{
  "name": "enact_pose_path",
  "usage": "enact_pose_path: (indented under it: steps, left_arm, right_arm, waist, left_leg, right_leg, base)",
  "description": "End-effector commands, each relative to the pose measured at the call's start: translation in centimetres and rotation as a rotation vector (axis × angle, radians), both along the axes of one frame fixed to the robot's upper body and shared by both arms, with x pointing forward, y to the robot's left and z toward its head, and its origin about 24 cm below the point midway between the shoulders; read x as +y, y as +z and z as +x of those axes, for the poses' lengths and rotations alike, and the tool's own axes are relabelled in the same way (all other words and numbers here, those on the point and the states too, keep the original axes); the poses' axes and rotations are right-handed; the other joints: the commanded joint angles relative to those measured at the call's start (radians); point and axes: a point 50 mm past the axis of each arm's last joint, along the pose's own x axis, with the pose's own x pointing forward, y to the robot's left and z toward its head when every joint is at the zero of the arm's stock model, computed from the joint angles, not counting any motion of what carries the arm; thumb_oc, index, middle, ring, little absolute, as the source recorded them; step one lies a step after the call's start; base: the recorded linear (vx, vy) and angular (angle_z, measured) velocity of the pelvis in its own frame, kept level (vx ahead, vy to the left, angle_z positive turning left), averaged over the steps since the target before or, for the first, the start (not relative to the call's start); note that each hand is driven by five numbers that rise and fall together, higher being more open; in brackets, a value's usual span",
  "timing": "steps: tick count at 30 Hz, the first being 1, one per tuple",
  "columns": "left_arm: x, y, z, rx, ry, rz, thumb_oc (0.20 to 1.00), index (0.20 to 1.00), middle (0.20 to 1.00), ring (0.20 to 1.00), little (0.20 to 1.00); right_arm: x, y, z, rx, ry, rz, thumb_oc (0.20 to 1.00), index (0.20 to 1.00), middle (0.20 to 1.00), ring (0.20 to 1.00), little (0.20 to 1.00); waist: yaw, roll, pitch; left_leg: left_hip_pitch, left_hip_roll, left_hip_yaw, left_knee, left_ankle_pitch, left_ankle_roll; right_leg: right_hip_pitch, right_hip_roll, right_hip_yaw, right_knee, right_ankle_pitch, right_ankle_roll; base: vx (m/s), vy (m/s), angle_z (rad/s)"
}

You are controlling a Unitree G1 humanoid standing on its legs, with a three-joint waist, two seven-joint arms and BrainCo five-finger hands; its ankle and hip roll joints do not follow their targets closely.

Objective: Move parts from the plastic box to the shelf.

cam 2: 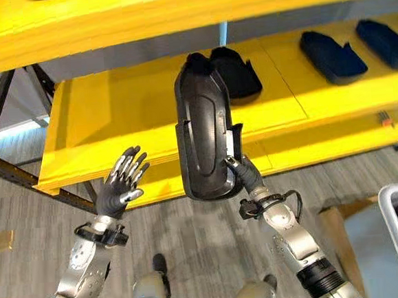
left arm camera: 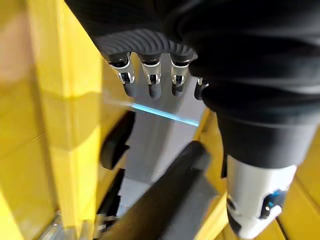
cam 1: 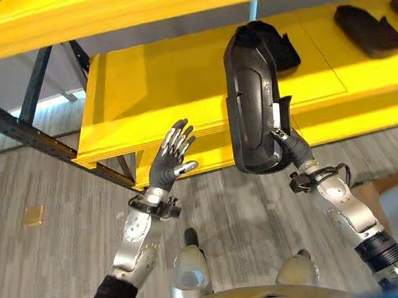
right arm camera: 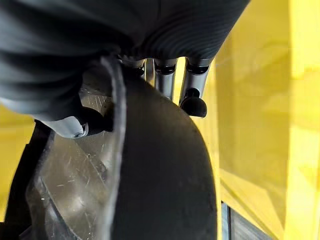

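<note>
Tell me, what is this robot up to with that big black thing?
It is putting parts on a yellow shelf. Its right hand grips the near end of a long black plastic part, held roughly level, pointing in over the shelf. The left hand is raised, open and empty. Other black parts already lie on the shelf, and a plastic box sits at the lower right.

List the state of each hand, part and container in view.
right hand: shut on the long black part, raised
long black part: held roughly level, pointing in over the yellow shelf
left hand: open, holding nothing
black parts: lying on the shelf
plastic box: on the floor
</note>
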Motion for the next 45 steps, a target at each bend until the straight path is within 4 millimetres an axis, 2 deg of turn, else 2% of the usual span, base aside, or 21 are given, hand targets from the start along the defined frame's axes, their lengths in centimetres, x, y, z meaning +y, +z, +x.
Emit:
enact_pose_path:
  steps: [1, 9, 11, 12, 13, 14, 15, 16, 18, 20, 23, 26, 28, 29, 30, 31, 33, 34, 37, 42, 45]
  left_arm:
    - [-0.1, 3.3, -0.4, -0.181, -0.027, -0.04, 1.0, 1.0, 1.0, 1.0, 1.0]
    - [-0.1, 4.1, -0.4, -0.21, -0.108, 0.02, 1.0, 1.0, 1.0, 1.0, 1.0]
    - [-0.3, 3.9, -0.3, -0.183, -0.116, -0.004, 1.0, 1.0, 1.0, 1.0, 1.0]
    - [-0.3, 3.8, -0.3, -0.181, -0.113, -0.006, 1.0, 1.0, 1.0, 1.0, 1.0]
    - [-1.0, 3.8, -0.1, -0.168, -0.11, 0.006, 1.0, 1.0, 1.0, 1.0, 1.0]
    - [-1.1, 3.8, -0.1, -0.159, -0.111, -0.001, 1.0, 1.0, 1.0, 1.0, 1.0]
    - [-1.3, 3.7, 0.0, -0.142, -0.115, -0.017, 1.0, 1.0, 1.0, 1.0, 1.0]
    - [-1.8, 3.8, 0.2, -0.13, -0.119, -0.044, 1.0, 1.0, 1.0, 1.0, 1.0]
    - [-2.4, 4.1, 0.7, -0.117, -0.145, -0.085, 1.0, 1.0, 1.0, 1.0, 1.0]
    - [-2.3, 4.7, 1.4, -0.151, -0.157, -0.094, 1.0, 1.0, 1.0, 1.0, 1.0]
    - [-2.8, 5.5, 2.0, -0.189, -0.185, -0.078, 1.0, 1.0, 1.0, 1.0, 1.0]
    - [-3.1, 5.4, 2.3, -0.169, -0.199, -0.086, 1.0, 1.0, 1.0, 1.0, 1.0]
    - [-3.5, 5.4, 2.3, -0.171, -0.211, -0.094, 1.0, 1.0, 1.0, 1.0, 1.0]
    - [-3.7, 5.5, 2.3, -0.168, -0.217, -0.102, 1.0, 1.0, 1.0, 1.0, 1.0]
    - [-4.0, 5.5, 2.4, -0.163, -0.227, -0.11, 1.0, 1.0, 1.0, 1.0, 1.0]
    - [-4.6, 5.3, 2.4, -0.158, -0.26, -0.105, 1.0, 1.0, 1.0, 1.0, 1.0]
    - [-5.0, 5.1, 2.4, -0.158, -0.283, -0.107, 1.0, 1.0, 1.0, 1.0, 1.0]
    - [-5.1, 5.1, 2.4, -0.159, -0.285, -0.107, 1.0, 1.0, 1.0, 1.0, 1.0]
    - [-5.2, 5.2, 2.8, -0.159, -0.284, -0.103, 1.0, 1.0, 1.0, 1.0, 1.0]
    - [-5.6, 6.5, 3.4, -0.216, -0.215, -0.111, 1.0, 1.0, 1.0, 1.0, 1.0]
    - [-5.3, 6.3, 3.2, -0.196, -0.197, -0.114, 1.0, 1.0, 1.0, 1.0, 1.0]
  right_arm:
    - [0.2, 4.1, 0.4, -0.185, 0.056, 0.035, 0.2, 0.2, 0.2, 0.2, 0.2]
    - [0.5, 4.8, 1.5, -0.202, 0.042, -0.004, 0.2, 0.2, 0.2, 0.2, 0.2]
    - [0.6, 4.5, 1.8, -0.18, 0.053, -0.023, 0.2, 0.2, 0.2, 0.2, 0.2]
    - [0.8, 4.5, 1.8, -0.18, 0.06, -0.029, 0.2, 0.2, 0.2, 0.2, 0.2]
    - [1.5, 4.8, 2.2, -0.194, 0.082, -0.031, 0.2, 0.2, 0.2, 0.2, 0.2]
    - [1.6, 4.8, 2.3, -0.196, 0.088, -0.034, 0.2, 0.2, 0.2, 0.2, 0.2]
    - [1.7, 5.1, 2.4, -0.204, 0.092, -0.047, 0.2, 0.2, 0.2, 0.2, 0.2]
    - [1.8, 5.6, 2.6, -0.21, 0.096, -0.061, 0.2, 0.2, 0.2, 0.2, 0.2]
    - [1.9, 6.7, 3.3, -0.228, 0.083, -0.106, 0.2, 0.2, 0.2, 0.2, 0.2]
    - [2.1, 8.2, 4.3, -0.278, 0.091, -0.14, 0.2, 0.2, 0.2, 0.2, 0.2]
    - [2.5, 9.1, 5.4, -0.286, 0.12, -0.209, 0.2, 0.2, 0.2, 0.2, 0.2]
    - [3.4, 9.0, 5.9, -0.261, 0.135, -0.25, 0.2, 0.2, 0.2, 0.2, 0.2]
    - [3.8, 8.9, 6.2, -0.248, 0.125, -0.273, 0.2, 0.2, 0.2, 0.2, 0.2]
    - [4.0, 8.9, 6.3, -0.251, 0.123, -0.281, 0.2, 0.2, 0.2, 0.2, 0.2]
    - [4.3, 9.0, 6.5, -0.252, 0.115, -0.284, 0.2, 0.2, 0.2, 0.2, 0.2]
    - [4.5, 9.2, 6.8, -0.244, 0.093, -0.296, 0.2, 0.2, 0.2, 0.2, 0.2]
    - [4.1, 9.4, 7.1, -0.242, 0.046, -0.307, 0.2, 0.2, 0.2, 0.2, 0.2]
    - [4.0, 9.5, 7.2, -0.243, 0.041, -0.309, 0.2, 0.2, 0.2, 0.2, 0.2]
    - [2.3, 10.4, 8.0, -0.223, -0.023, -0.286, 0.2, 0.2, 0.2, 0.2, 0.2]
    - [0.8, 12.2, 9.2, -0.242, -0.107, -0.292, 0.2, 0.2, 0.2, 0.2, 0.2]
    - [0.0, 13.2, 9.6, -0.254, -0.167, -0.287, 0.2, 0.2, 0.2, 0.2, 0.2]
  waist:
    - [-0.024, 0.052, -0.034]
    - [0.035, -0.002, -0.035]
    - [0.047, -0.016, -0.029]
    - [0.05, -0.019, -0.026]
    - [0.027, -0.019, -0.022]
    - [0.02, -0.019, -0.023]
    - [0.002, -0.017, -0.027]
    - [-0.018, -0.026, -0.029]
    - [-0.04, -0.028, -0.024]
    - [-0.035, -0.023, -0.009]
    - [-0.018, -0.009, 0.001]
    - [-0.017, 0.004, -0.002]
    - [-0.011, 0.006, 0.006]
    - [-0.008, 0.008, 0.007]
    - [-0.01, 0.012, 0.008]
    - [-0.017, 0.029, 0.0]
    - [-0.02, 0.052, 0.004]
    - [-0.021, 0.054, 0.005]
    - [-0.04, 0.064, 0.014]
    - [-0.057, 0.067, 0.072]
    - [-0.051, 0.069, 0.082]
  left_leg:
    - [0.122, 0.013, 0.054, -0.082, 0.023, 0.048]
    - [0.095, -0.018, 0.106, -0.009, -0.035, 0.079]
    - [0.128, -0.032, 0.143, -0.004, -0.085, 0.098]
    - [0.137, -0.036, 0.152, -0.008, -0.091, 0.102]
    - [0.162, -0.054, 0.155, -0.055, -0.075, 0.128]
    - [0.164, -0.057, 0.148, -0.063, -0.071, 0.129]
    - [0.172, -0.059, 0.128, -0.091, -0.058, 0.123]
    - [0.174, -0.089, 0.102, -0.116, -0.051, 0.115]
    - [0.156, -0.134, 0.041, -0.128, -0.051, 0.122]
    - [0.129, -0.141, 0.023, -0.134, -0.033, 0.119]
    - [0.094, -0.15, 0.009, -0.123, -0.016, 0.11]
    - [0.093, -0.157, 0.034, -0.095, -0.037, 0.114]
    - [0.057, -0.157, 0.019, 0.029, -0.058, 0.104]
    - [0.036, -0.15, 0.001, 0.062, -0.036, 0.095]
    - [0.031, -0.114, 0.001, 0.063, -0.013, 0.08]
    - [0.049, -0.022, -0.005, -0.026, 0.06, 0.043]
    - [0.051, 0.061, -0.043, -0.122, 0.183, -0.004]
    - [0.051, 0.066, -0.044, -0.127, 0.189, -0.006]
    - [0.074, 0.079, 0.016, -0.173, 0.135, -0.002]
    - [0.069, 0.043, 0.067, -0.16, 0.084, 0.005]
    - [0.057, 0.039, 0.06, -0.132, 0.068, 0.008]
  right_leg:
    - [-0.04, 0.089, 0.012, 0.031, 0.061, -0.012]
    - [0.042, 0.008, -0.055, -0.078, 0.186, 0.032]
    - [0.02, -0.032, -0.1, -0.016, 0.281, 0.058]
    - [0.01, -0.038, -0.104, -0.002, 0.295, 0.062]
    - [-0.076, 0.064, -0.039, 0.07, 0.237, 0.028]
    - [-0.086, 0.09, -0.02, 0.072, 0.219, 0.023]
    - [-0.102, 0.188, 0.013, 0.052, 0.137, 0.005]
    - [-0.111, 0.274, 0.04, -0.025, 0.118, -0.016]
    - [-0.152, 0.304, 0.108, -0.075, 0.137, -0.02]
    - [-0.162, 0.323, 0.119, -0.084, 0.134, -0.039]
    - [-0.141, 0.322, 0.103, -0.088, 0.109, -0.06]
    - [-0.137, 0.316, 0.074, -0.053, 0.075, -0.076]
    - [-0.13, 0.31, 0.07, -0.019, 0.048, -0.102]
    - [-0.131, 0.312, 0.075, -0.011, 0.043, -0.111]
    - [-0.134, 0.314, 0.072, 0.01, 0.03, -0.115]
    - [-0.143, 0.311, 0.066, 0.044, 0.007, -0.116]
    - [-0.151, 0.302, 0.075, 0.071, -0.016, -0.119]
    - [-0.152, 0.3, 0.075, 0.075, -0.019, -0.119]
    - [-0.17, 0.253, 0.058, 0.105, -0.025, -0.101]
    - [-0.219, 0.215, 0.07, 0.066, 0.05, -0.056]
    - [-0.227, 0.217, 0.081, 0.092, 0.033, -0.063]
  base:
    - [0.05, 0.143, 0.25]
    - [0.0, 0.153, 0.06]
    - [0.06, 0.164, 0.08]
    - [0.05, 0.126, -0.3]
    - [0.05, 0.093, -0.51]
    - [0.11, 0.051, -0.56]
    - [0.17, -0.054, -0.25]
    - [0.19, -0.066, 0.04]
    - [0.05, -0.091, 0.71]
    - [-0.13, -0.215, 1.16]
    - [-0.06, -0.228, 0.64]
    - [0.05, -0.141, 0.35]
    - [0.02, -0.121, 0.17]
    - [0.02, -0.05, 0.14]
    - [0.07, 0.123, 0.16]
    - [0.11, 0.251, 0.12]
    - [0.08, 0.312, 0.2]
    - [0.02, 0.278, 0.29]
    - [0.03, 0.267, 0.13]
    - [-0.04, 0.222, -0.05]
    - [0.08, 0.096, -0.03]
